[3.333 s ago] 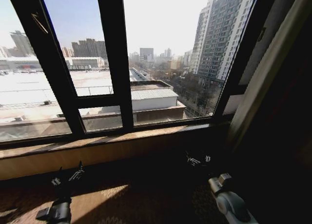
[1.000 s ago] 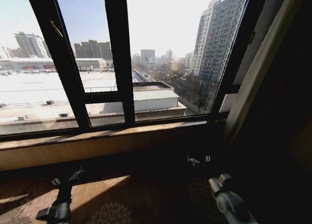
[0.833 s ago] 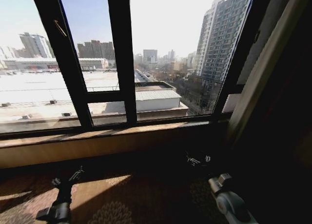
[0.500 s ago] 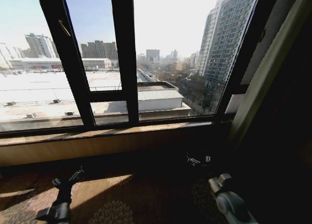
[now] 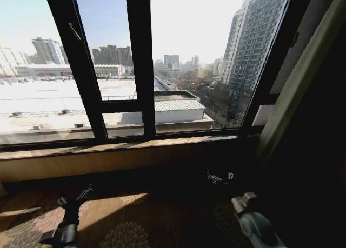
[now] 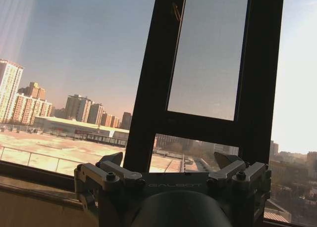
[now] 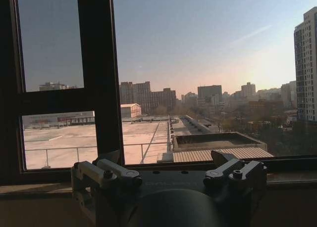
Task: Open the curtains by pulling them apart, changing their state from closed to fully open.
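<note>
Window frame: dark bars [image 5: 141, 64] stand across the whole head view, two uprights and a short crossbar, with bare glass between them.
Outside: a tall tower block [image 5: 254, 42] rises on the right. A low building with a flat grey roof [image 5: 178, 105] sits below the middle pane, and a pale city skyline lies under a bright sky.
Sill: a long wooden ledge [image 5: 108, 151] runs under the glass, lit by the sun on the left and in shadow on the right.
Floor: patterned carpet [image 5: 135, 221] with a patch of sunlight lies between the two arms.
Right side of the room: very dark. A pale strip slants up beside the frame's right post, and I cannot tell whether it is fabric or wall.
Curtains: in the left wrist view, faint sheer vertical pleats [image 6: 15, 24] veil one corner of the pane, over the glass at the upper left.
Left gripper: it [image 5: 75, 196] is low over the carpet on the left, below the sill. Its own camera shows it [image 6: 168, 160] with fingers spread wide, empty, facing the frame, well apart from the sheer pleats.
Right gripper: it [image 5: 220, 176] is low on the right, in the shadow under the sill. Its own camera shows it [image 7: 167, 158] with fingers spread wide, empty, facing bare glass and a dark upright.
</note>
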Available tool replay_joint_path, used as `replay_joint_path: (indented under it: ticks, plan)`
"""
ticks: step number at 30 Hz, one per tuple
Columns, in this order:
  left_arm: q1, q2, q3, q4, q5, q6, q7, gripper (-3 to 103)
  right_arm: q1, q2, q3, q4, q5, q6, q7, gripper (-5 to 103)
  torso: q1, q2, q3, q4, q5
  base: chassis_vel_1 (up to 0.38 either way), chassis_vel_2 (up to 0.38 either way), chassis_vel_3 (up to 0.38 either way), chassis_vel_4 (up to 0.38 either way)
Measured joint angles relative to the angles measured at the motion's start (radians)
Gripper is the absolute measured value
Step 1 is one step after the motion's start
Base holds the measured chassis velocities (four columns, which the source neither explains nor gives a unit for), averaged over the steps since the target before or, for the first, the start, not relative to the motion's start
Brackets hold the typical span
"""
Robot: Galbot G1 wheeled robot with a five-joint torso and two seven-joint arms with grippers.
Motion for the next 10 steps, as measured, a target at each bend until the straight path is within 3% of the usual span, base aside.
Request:
replay_joint_path:
  ticks: [10]
  plan:
    - [0.000,0.000,0.000,0.000,0.000,0.000,0.000,100,0.000,0.000,0.000,0.000,0.000,0.000,0.000,100,0.011,0.022,0.010,0.0000,0.0000,0.000,0.000,0.000,0.000]
